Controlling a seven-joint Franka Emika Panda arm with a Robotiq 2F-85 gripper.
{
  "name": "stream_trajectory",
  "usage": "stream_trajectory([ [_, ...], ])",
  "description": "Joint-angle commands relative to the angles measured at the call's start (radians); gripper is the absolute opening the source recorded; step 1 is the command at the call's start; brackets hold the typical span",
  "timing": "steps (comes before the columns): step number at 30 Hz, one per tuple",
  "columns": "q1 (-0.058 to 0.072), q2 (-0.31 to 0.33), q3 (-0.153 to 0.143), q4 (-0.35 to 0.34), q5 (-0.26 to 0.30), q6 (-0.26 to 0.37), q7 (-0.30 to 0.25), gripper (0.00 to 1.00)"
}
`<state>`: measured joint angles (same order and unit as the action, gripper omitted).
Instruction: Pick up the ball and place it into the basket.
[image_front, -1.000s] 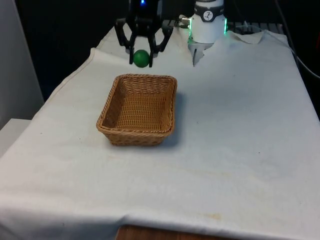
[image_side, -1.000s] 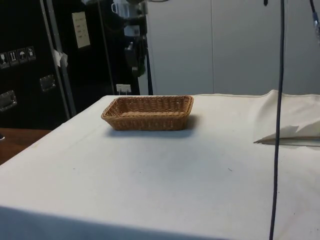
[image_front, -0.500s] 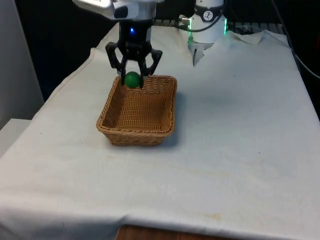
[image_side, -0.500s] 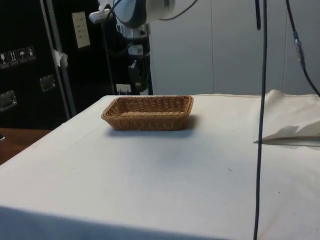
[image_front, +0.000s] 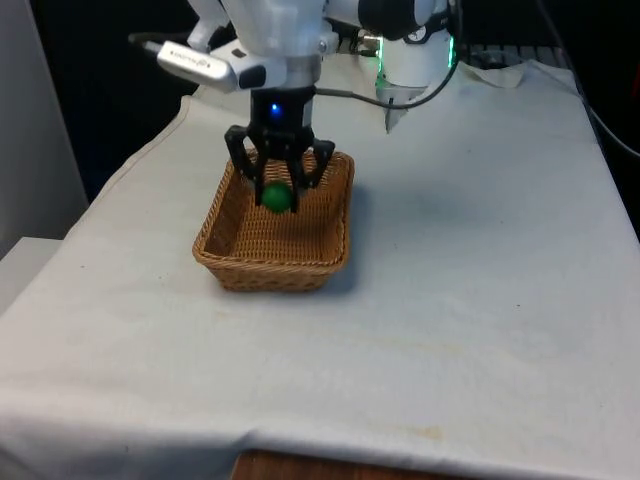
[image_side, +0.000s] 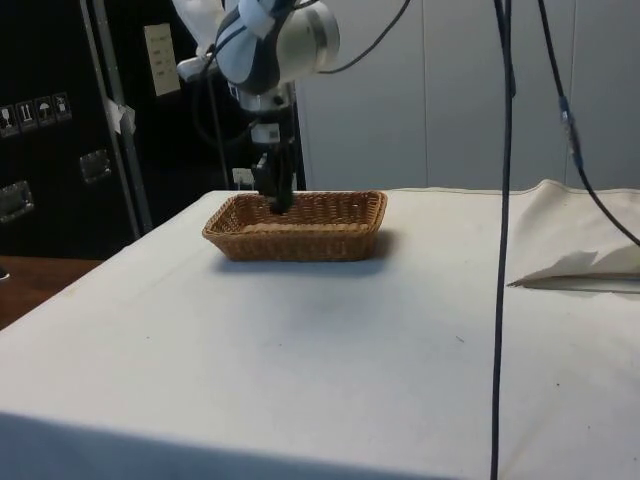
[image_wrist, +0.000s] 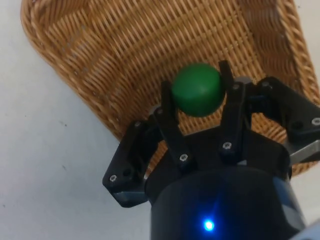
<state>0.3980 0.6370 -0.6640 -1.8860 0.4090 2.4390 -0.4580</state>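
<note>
My gripper (image_front: 277, 192) is shut on a green ball (image_front: 276, 197) and holds it low over the far part of a brown wicker basket (image_front: 236, 248). In the wrist view the ball (image_wrist: 196, 90) sits clamped between the two black fingers (image_wrist: 168, 111), with the basket's woven floor (image_wrist: 140, 45) right beneath it. From the side view the gripper (image_side: 277, 198) dips just inside the basket's rim (image_side: 300, 229), and the ball is hidden behind the fingers and the wall.
The basket stands on the white cloth (image_front: 450, 260) toward the front view's left. A folded ridge of cloth (image_side: 585, 265) lies at the side view's right. Black cables (image_side: 500, 240) hang down in front of the side camera.
The arm has lowered the ball almost straight down toward the basket's floor. The grip on the ball is unchanged.
</note>
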Motion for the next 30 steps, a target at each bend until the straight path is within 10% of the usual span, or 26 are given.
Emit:
stream_trajectory([
  [1, -0.012, 0.014, 0.016, 0.008, 0.023, 0.006, -0.010, 0.00],
  [8, -0.002, 0.033, 0.002, 0.017, 0.049, -0.003, -0.020, 0.01],
  [19, 0.003, 0.030, -0.003, 0.015, 0.046, -0.004, -0.018, 1.00],
  [28, 0.021, 0.006, -0.016, 0.006, 0.037, -0.012, -0.001, 1.00],
  [29, 0.007, 0.021, -0.003, 0.017, 0.047, -0.006, -0.010, 1.00],
  [30, 0.029, -0.011, -0.021, -0.002, 0.031, -0.014, 0.008, 1.00],
])
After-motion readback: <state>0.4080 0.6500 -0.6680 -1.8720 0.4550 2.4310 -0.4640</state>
